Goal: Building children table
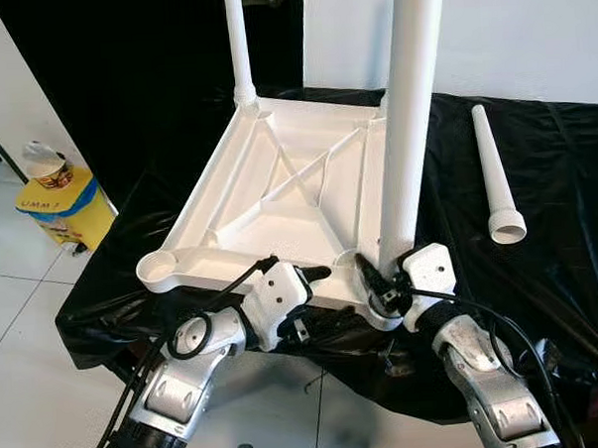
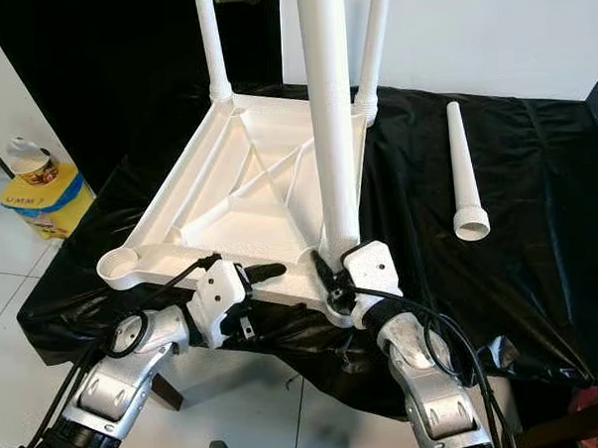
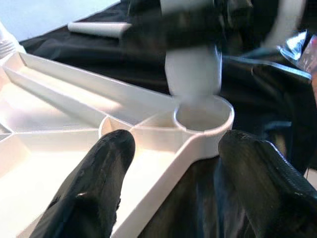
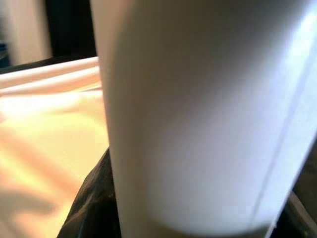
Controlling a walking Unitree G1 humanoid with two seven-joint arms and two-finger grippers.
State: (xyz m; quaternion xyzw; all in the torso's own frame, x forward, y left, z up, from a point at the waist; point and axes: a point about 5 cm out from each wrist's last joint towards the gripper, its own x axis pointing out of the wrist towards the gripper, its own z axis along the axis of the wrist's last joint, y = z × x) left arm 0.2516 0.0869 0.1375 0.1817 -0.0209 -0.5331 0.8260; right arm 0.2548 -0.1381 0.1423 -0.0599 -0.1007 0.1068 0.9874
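White table leg (image 1: 410, 120) stands upright, gripped by right hand (image 1: 379, 280); left hand (image 1: 303, 279) wide.

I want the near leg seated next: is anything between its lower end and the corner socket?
Nothing visible. The right tool holds the leg upright, its end just above the open socket of the upturned tabletop. The socket looks empty.

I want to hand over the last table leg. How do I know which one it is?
Find the black-covered table with the upside-down white tabletop on it. To the tabletop's right lies a white leg, flat on the black cover. The other legs stand upright; this one lies alone.
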